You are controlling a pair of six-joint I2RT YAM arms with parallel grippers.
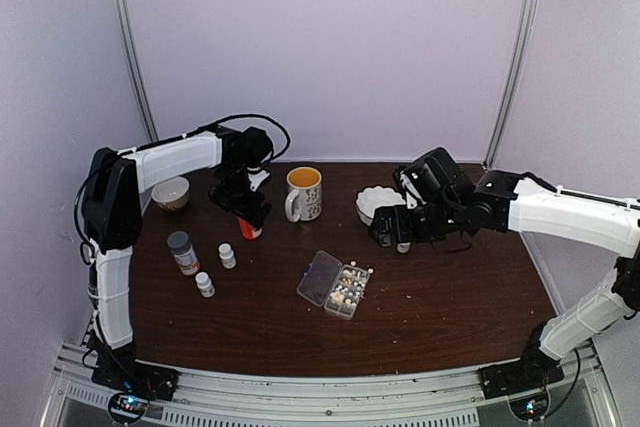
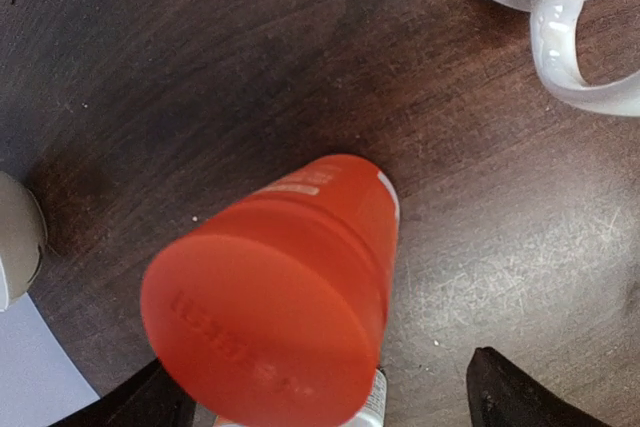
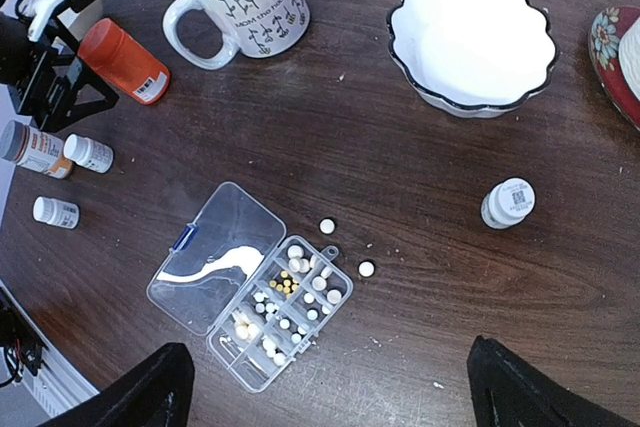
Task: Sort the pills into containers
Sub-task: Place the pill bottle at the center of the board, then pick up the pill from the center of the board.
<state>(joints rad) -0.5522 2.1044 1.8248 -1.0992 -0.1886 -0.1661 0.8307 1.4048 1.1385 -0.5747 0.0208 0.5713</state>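
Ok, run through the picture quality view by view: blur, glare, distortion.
Top external: soft, the pills in the organizer box barely resolve. Left wrist: the orange bottle looms close and blurred, the table grain sharper. Right wrist: sharp, wide-angle bowing at the edges, white glare on the box's open lid.

Table: dark brown wood-grain top (image 3: 420, 177) | below left gripper (image 2: 325, 397): orange plastic pill bottle (image 2: 280, 287); white flowered mug (image 3: 250, 2) just right | before right gripper (image 3: 335, 392): clear plastic organizer box (image 3: 215, 257), lid open, two loose round white pills (image 3: 327, 226) beside it; beyond, white scalloped bowl (image 3: 470, 102), small white bottle (image 3: 508, 202) | far to its left: grey-capped bottle (image 3: 30, 147), two small white bottles (image 3: 88, 152)
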